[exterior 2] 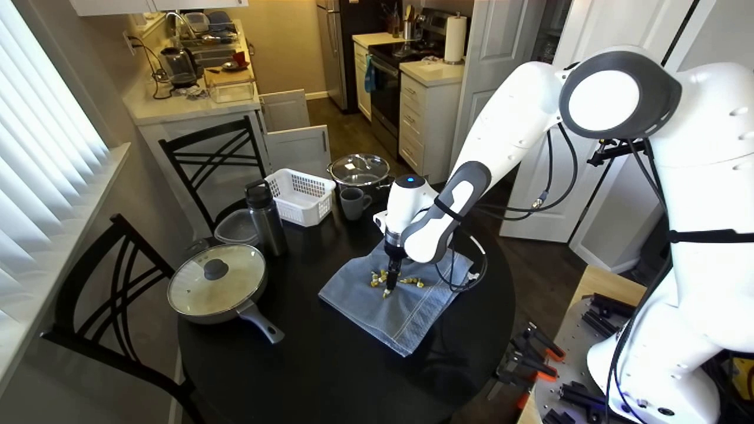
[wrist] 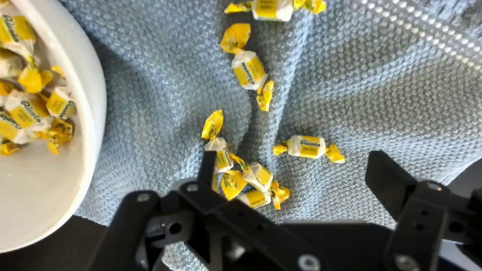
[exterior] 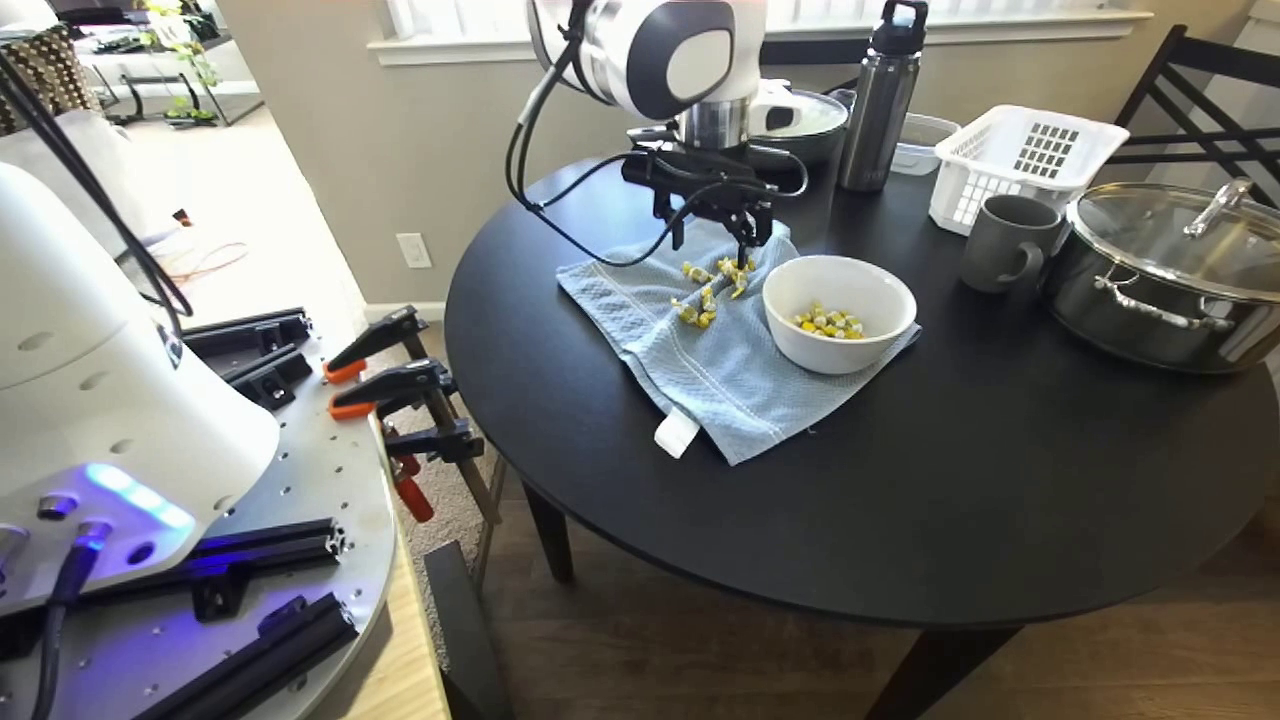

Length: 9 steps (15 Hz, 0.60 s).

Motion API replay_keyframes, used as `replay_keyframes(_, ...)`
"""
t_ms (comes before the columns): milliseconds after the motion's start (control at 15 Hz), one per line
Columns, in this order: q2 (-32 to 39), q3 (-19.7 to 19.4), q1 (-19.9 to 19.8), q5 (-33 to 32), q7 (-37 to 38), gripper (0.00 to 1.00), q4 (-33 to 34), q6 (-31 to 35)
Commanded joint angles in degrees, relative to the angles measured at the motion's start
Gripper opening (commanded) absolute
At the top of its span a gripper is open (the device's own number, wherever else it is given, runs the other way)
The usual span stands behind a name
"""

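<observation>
My gripper [wrist: 295,165]: spread wide, nothing held. Loose wrapped candies [wrist: 308,146]: lay on blue cloth [wrist: 162,86], between and beside its tips; contact I could not tell. White bowl [wrist: 92,94], near: held more of the same. Farther along the dark table [exterior: 1000,480] stood: grey mug [exterior: 1005,250], white basket [exterior: 970,195], lidded pot [exterior: 1120,330].

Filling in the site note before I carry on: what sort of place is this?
Probably a home, in an eating area next to the kitchen: a round dark table stands here, and beyond it, in an exterior view, are a stove and a fridge.
</observation>
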Motion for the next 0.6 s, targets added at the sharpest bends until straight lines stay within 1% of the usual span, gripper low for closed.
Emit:
replay_keyframes(0,3.1,3.1,-3.5,2.2,-4.4,1.00,2.8,-1.4)
replay_keyframes(267,5.3,7.2,-6.7,2.3,-7.9,1.00,4.0,-1.6)
replay_keyframes(400,6.0,8.5,-7.5,2.1,-9.1,1.00,4.4,-2.0)
replay_keyframes(533,6.4,9.0,-7.6,1.9,-9.7,1.00,4.7,-3.1)
